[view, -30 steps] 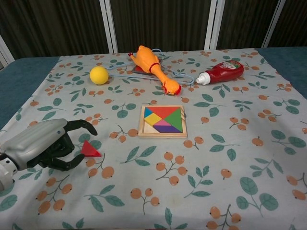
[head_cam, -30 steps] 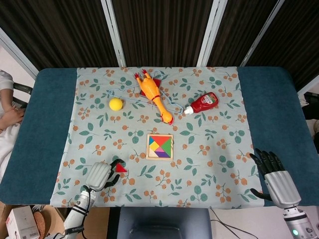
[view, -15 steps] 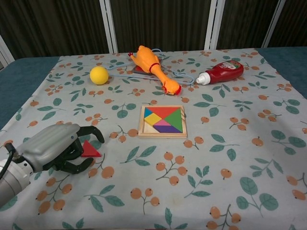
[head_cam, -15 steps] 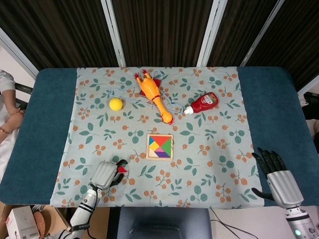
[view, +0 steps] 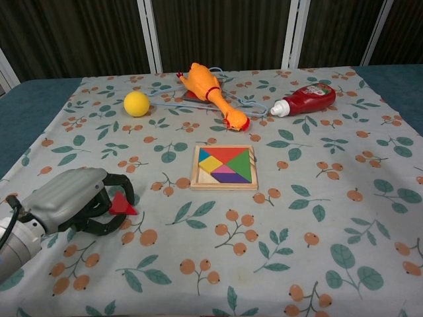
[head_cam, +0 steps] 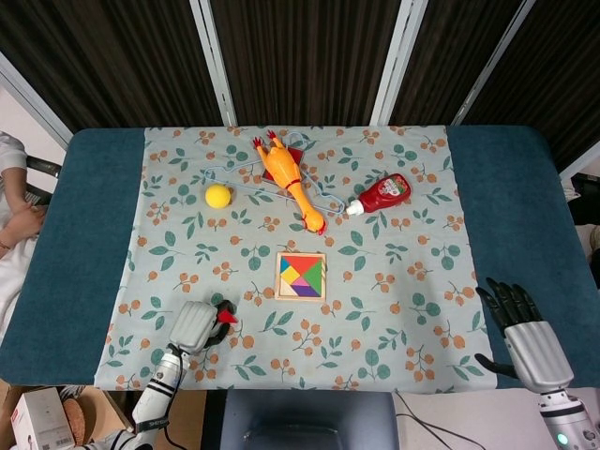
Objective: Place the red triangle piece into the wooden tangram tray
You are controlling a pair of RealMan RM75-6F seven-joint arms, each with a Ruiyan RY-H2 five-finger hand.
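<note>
The red triangle piece (view: pixel 123 205) lies at the near left of the floral cloth, and the curled fingers of my left hand (view: pixel 74 201) close around it. In the head view the red triangle piece (head_cam: pixel 226 317) pokes out at the tips of my left hand (head_cam: pixel 195 326). The wooden tangram tray (view: pixel 223 187) sits mid-table, to the right of that hand, filled with coloured pieces. It shows in the head view as a small square tray (head_cam: pixel 301 298). My right hand (head_cam: pixel 521 336) hangs in the air at the near right edge with fingers spread, holding nothing.
An orange rubber chicken (view: pixel 210 89) lies at the back on a thin blue wire hanger. A yellow ball (view: pixel 136 104) sits at the back left. A red ketchup bottle (view: pixel 307 98) lies at the back right.
My left hand moved right to the red triangle and its fingers curled in around it. The triangle now sits tilted between the fingertips. The right hand barely moved.
</note>
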